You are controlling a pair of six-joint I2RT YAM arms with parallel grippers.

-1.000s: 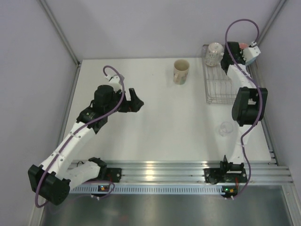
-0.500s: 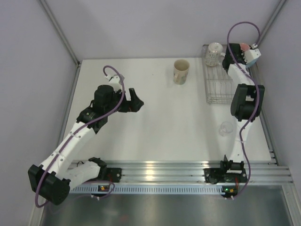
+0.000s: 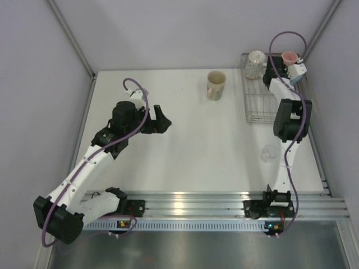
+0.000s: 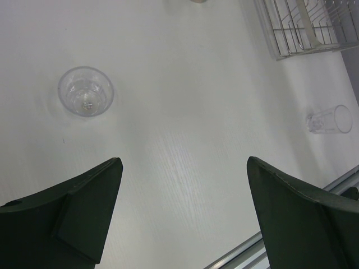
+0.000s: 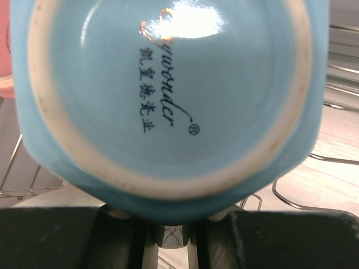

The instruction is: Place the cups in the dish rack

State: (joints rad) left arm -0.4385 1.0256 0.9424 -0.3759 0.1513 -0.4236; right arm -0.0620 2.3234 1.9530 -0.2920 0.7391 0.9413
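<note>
My right gripper (image 3: 293, 70) is shut on the small light blue cup (image 3: 298, 71), held over the far right end of the silver wire dish rack (image 3: 259, 106). In the right wrist view the cup's base (image 5: 168, 84) fills the frame above the right gripper (image 5: 179, 224). A pinkish-red cup (image 3: 289, 57) stands in the rack just beyond, and its edge (image 5: 4, 56) shows there too. A white patterned cup (image 3: 256, 63) sits in the rack's far left corner. Another patterned cup (image 3: 216, 84) stands on the table left of the rack. My left gripper (image 3: 162, 120) (image 4: 185, 162) hangs open over bare table.
A clear glass (image 4: 85, 91) stands upright on the table ahead of the left gripper. A second clear glass (image 3: 269, 152) (image 4: 330, 119) stands near the right arm. The rack's near corner (image 4: 303, 33) shows at the top right. Walls close in behind and beside the rack.
The right arm has come down lower over the rack. The light blue cup shifted slightly, uncovering the pinkish-red cup behind it. The left arm has not moved.
</note>
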